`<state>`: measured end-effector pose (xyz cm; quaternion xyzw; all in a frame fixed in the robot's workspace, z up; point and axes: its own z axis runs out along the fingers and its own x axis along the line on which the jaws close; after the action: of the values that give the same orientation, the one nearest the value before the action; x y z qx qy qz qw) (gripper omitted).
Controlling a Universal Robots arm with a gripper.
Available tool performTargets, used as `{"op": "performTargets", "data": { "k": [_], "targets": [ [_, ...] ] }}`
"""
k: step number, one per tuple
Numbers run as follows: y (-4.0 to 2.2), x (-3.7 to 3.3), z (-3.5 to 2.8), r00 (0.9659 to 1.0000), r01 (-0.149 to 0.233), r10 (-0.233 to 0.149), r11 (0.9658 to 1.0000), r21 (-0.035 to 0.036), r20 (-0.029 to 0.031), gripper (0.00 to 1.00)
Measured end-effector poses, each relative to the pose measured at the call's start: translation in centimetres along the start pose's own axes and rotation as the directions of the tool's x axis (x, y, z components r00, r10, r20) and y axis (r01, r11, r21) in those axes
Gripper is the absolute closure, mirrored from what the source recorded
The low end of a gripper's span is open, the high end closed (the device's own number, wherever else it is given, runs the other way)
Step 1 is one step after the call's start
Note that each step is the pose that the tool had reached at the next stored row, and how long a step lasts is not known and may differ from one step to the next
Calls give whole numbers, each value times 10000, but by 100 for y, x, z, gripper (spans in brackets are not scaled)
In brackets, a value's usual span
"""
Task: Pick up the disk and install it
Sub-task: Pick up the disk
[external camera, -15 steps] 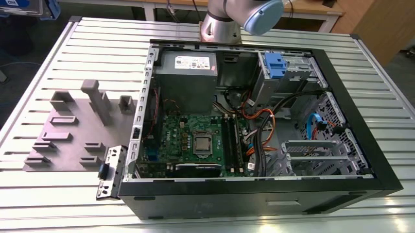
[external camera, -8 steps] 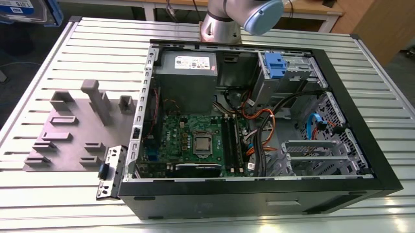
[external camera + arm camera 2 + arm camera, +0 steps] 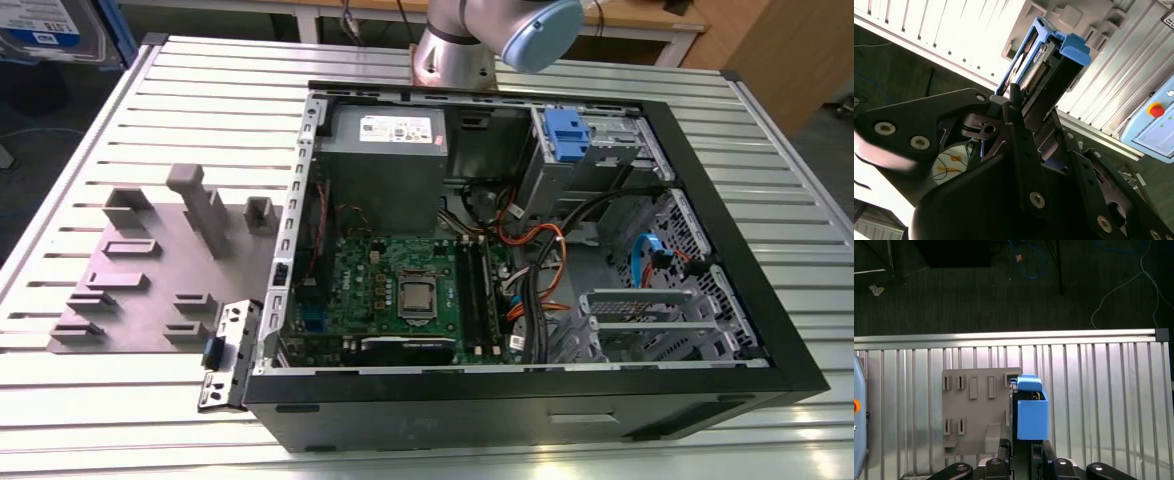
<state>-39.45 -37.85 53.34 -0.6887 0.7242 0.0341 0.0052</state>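
Observation:
The disk [image 3: 1030, 415] is a flat drive framed by a blue plastic carrier, and I see it edge-on in both wrist views. My gripper [image 3: 1021, 449] is shut on it, its black fingers [image 3: 1013, 102] clamping the drive's lower end. In the second wrist view the disk [image 3: 1046, 62] sticks out beyond the gripper [image 3: 1026, 107], with its connector edge showing. It hangs in the air above the slatted table, next to the edge of the grey fixture plate [image 3: 976, 410]. The open computer case [image 3: 747, 330] lies on the table in the exterior view.
The case holds a motherboard [image 3: 400, 290], a grey power supply [image 3: 380, 150], cables, and a drive cage with a blue plastic part [image 3: 567, 135]. The grey fixture [image 3: 147, 270] with upright posts stands at the exterior view's left. The arm's base [image 3: 454, 50] rises behind the case.

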Motion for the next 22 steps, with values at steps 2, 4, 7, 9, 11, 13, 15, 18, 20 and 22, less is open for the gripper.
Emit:
{"op": "performTargets", "data": {
  "k": [2, 4, 7, 9, 11, 13, 15, 18, 20, 22],
  "targets": [
    [-1, 2, 25, 10000, 0, 0, 10000, 0, 1, 65],
    [-2, 3, 49, 10000, 0, 0, 10000, -1, 0, 65],
    [-4, 5, 98, 10000, 0, 0, 10000, -1, -1, 65],
    [-6, 8, 135, 10000, 0, 0, 10000, -1, 0, 65],
    [-7, 9, 171, 10000, 0, 0, 10000, -1, -1, 65],
    [-9, 11, 207, 10000, 0, 0, 10000, 0, 0, 65],
    [-10, 13, 243, 10000, 0, 0, 10000, -1, 0, 65],
    [-12, 16, 287, 10000, 0, 0, 10000, 0, 0, 65],
    [-13, 16, 303, 10000, 0, 0, 10000, -1, 0, 65],
    [-13, 17, 304, 10000, 0, 0, 10000, -1, -1, 65]
  ]
}}
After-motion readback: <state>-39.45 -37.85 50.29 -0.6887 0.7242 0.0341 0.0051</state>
